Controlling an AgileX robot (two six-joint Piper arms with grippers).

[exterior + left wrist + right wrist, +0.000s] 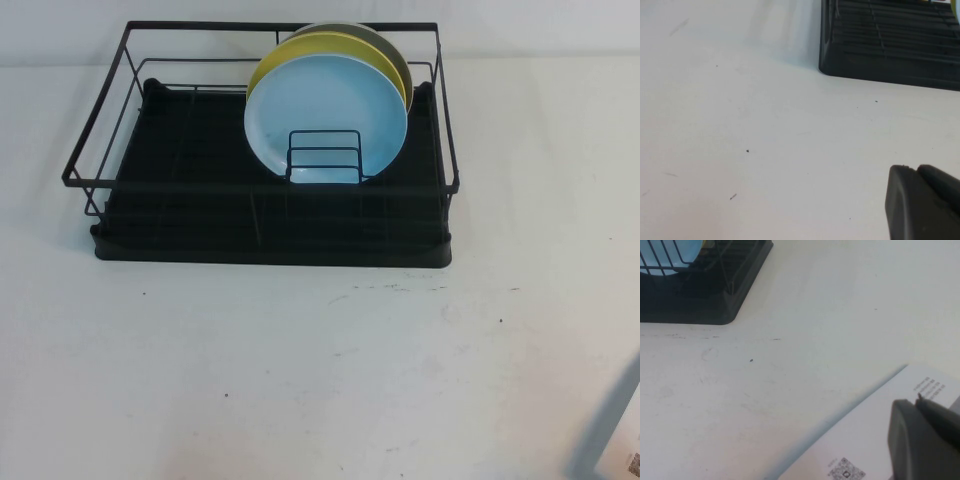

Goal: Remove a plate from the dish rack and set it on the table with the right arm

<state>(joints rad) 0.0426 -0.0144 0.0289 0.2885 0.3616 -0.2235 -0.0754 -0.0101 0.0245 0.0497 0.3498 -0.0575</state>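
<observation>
A: What's the surface?

B: A broad white table point(300, 380), scuffed and flecked with dark specks. Its far edge meets a pale wall.

A: And on it?

B: The dish rack point(270, 235), far of centre, long axis running left to right. A printed sheet point(865, 450) lies at the near right edge.

A: The plate point(325, 115)?

B: Upright on edge in the rack's right half, face towards the near side, foremost of three: yellow plate point(275, 55) behind, olive-grey plate point(395, 50) last.

A: Grippers?

B: Right gripper point(925, 440) pressed shut over that sheet, holding nothing. Left gripper point(922, 202) hangs above bare table near the rack's left corner; its fingers are shut on nothing.
</observation>
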